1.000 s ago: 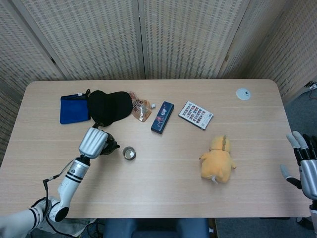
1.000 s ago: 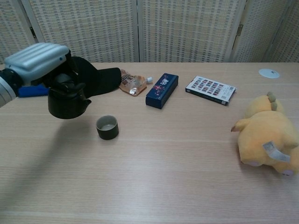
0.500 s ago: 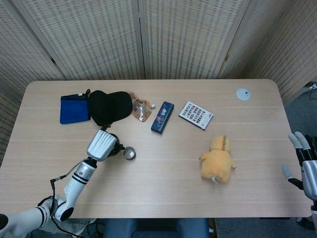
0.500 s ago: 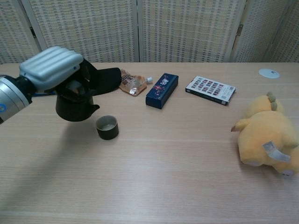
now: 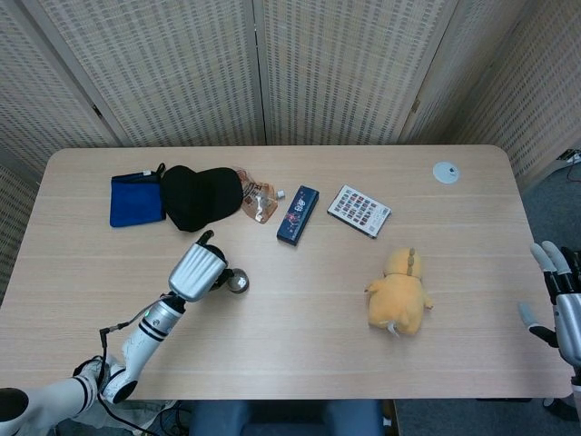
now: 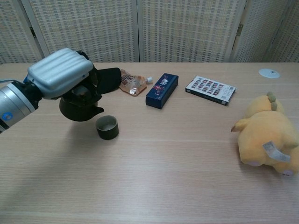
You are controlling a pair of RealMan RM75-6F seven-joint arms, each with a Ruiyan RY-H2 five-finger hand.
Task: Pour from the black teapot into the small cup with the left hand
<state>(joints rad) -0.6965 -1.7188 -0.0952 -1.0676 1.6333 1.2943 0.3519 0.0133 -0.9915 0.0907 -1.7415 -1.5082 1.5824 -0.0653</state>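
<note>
The black teapot (image 6: pixel 80 106) is held in the left hand (image 6: pixel 60 77), whose fingers (image 6: pixel 91 80) are wrapped around its top and handle side; it is carried above the desk (image 6: pixel 154 177), tilted, with its spout pointing roughly level toward the small cup (image 6: pixel 107 127). The cup stands upright on the desk just beyond and below the fingers, close under the spout; whether anything is flowing cannot be told. Behind the fingers, a black cap (image 5: pixel 201 195) and a blue pouch (image 5: pixel 137 200) are laid. The right hand (image 5: pixel 561 300) is seen at the desk's right edge, its fingers (image 5: pixel 543 257) spread apart and holding nothing, well apart from a yellow plush toy (image 5: pixel 399 292).
</note>
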